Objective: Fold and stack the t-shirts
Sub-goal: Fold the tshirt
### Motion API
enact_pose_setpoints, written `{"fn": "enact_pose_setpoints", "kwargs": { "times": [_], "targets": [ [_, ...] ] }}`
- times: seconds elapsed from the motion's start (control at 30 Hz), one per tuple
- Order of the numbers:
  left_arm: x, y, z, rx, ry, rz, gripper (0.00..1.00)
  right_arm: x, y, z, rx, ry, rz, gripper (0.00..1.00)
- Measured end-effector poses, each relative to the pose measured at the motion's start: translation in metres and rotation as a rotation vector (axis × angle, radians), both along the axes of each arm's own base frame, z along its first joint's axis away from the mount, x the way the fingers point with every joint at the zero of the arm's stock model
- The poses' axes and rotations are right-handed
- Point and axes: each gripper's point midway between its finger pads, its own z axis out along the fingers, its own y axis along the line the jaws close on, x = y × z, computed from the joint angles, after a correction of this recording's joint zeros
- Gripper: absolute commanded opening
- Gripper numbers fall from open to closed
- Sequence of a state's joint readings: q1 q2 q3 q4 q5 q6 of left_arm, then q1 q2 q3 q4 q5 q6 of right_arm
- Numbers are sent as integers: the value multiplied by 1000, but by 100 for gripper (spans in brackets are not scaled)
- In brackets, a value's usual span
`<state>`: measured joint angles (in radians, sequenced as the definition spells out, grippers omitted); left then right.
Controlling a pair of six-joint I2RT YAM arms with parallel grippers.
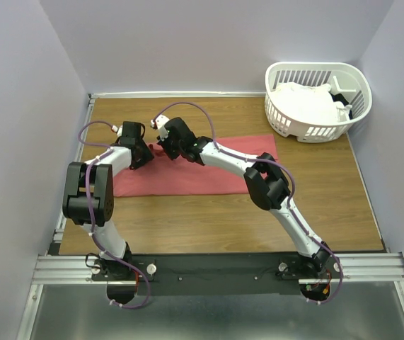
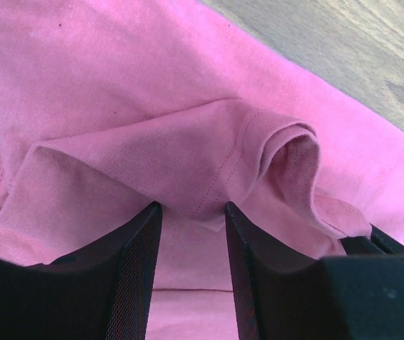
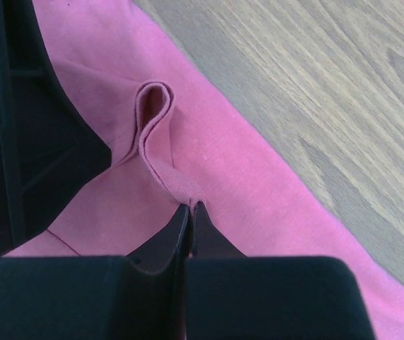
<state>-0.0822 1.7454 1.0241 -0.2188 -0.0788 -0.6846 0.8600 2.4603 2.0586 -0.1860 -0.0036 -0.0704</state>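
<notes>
I'm looking into a lab test cell. Plain pale walls (image 1: 209,42) box in a wooden table (image 1: 187,219), with an aluminium rail (image 1: 60,268) along its near edge.

Bright, even, soft light falls from above; the arms (image 1: 286,212) cast only faint shadows on the table (image 1: 187,212); in both wrist views the coral-red t-shirt (image 2: 152,106) looks pinker, and the near black fingers (image 3: 166,244) are blurred.

Left arm (image 1: 88,191): rising from the near-left base, elbow folding high, forearm reaching far and right. Left gripper (image 2: 193,212): pointing down, jaws standing apart. Right arm (image 1: 269,185): stretching far and left. Right gripper (image 3: 189,207): jaws pinching a fold of the coral-red t-shirt (image 3: 244,177).
</notes>
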Motion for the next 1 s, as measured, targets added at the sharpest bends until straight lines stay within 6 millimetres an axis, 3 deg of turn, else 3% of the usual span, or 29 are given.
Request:
{"fn": "enact_pose_setpoints", "kwargs": {
  "times": [0.33, 0.5, 0.63, 0.87, 1.0],
  "targets": [
    [6, -6, 1, -10, -4, 1, 38, 0, 2, 1, 10, 1, 6, 5],
    [7, -7, -2, -12, 3, 4, 21, 0, 2, 1, 10, 1, 6, 6],
    [7, -7, -2, -8, 3, 2, 0, 0, 2, 1, 11, 1, 6, 5],
    [6, -3, 2, 22, 10, -5, 0, -3, -1, -8, -1, 8, 8, 6],
    [2, 7, 12, 44, 5, -11, 0, -9, -9, -26, -32, 34, 9, 6]
  ]
}}
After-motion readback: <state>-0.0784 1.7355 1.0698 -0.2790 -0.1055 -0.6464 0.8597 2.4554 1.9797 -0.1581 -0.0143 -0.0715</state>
